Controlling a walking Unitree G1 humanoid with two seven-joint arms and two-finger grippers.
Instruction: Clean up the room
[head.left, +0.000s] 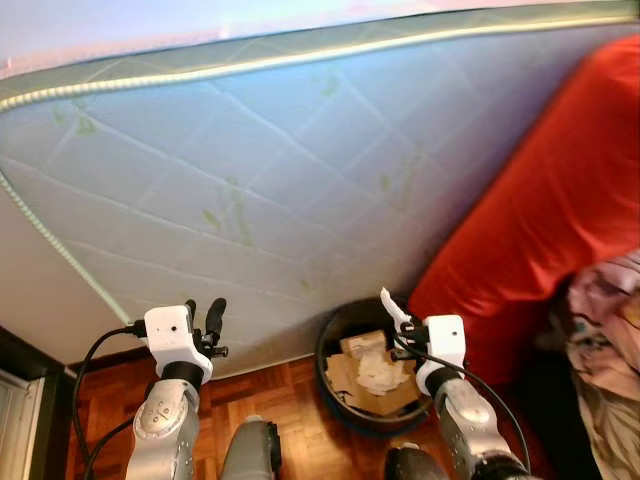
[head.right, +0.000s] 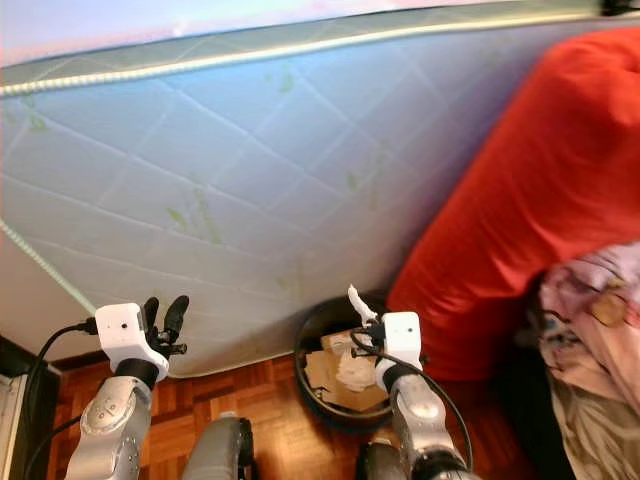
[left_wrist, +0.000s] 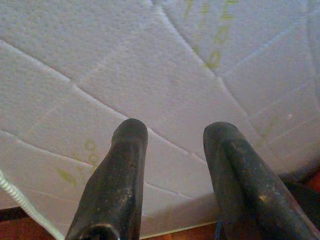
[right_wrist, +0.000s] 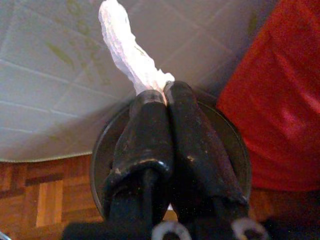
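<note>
My right gripper (head.left: 398, 322) is shut on a twisted piece of white tissue (right_wrist: 131, 56) and hangs just above a round dark waste bin (head.left: 335, 335) that holds cardboard scraps and crumpled paper (head.left: 378, 375). The tissue (head.left: 390, 306) sticks up past the fingertips. My left gripper (head.left: 203, 318) stands open and holds nothing, raised over the wooden floor in front of the mattress edge; its two black fingers (left_wrist: 114, 175) frame the quilted fabric.
A white quilted mattress (head.left: 260, 170) with a green piped edge fills the space ahead. A red cover (head.left: 545, 220) drapes down at the right, with bundled patterned cloth (head.left: 605, 340) beside it. Parquet floor (head.left: 110, 395) lies below, dark furniture (head.left: 30, 370) at the far left.
</note>
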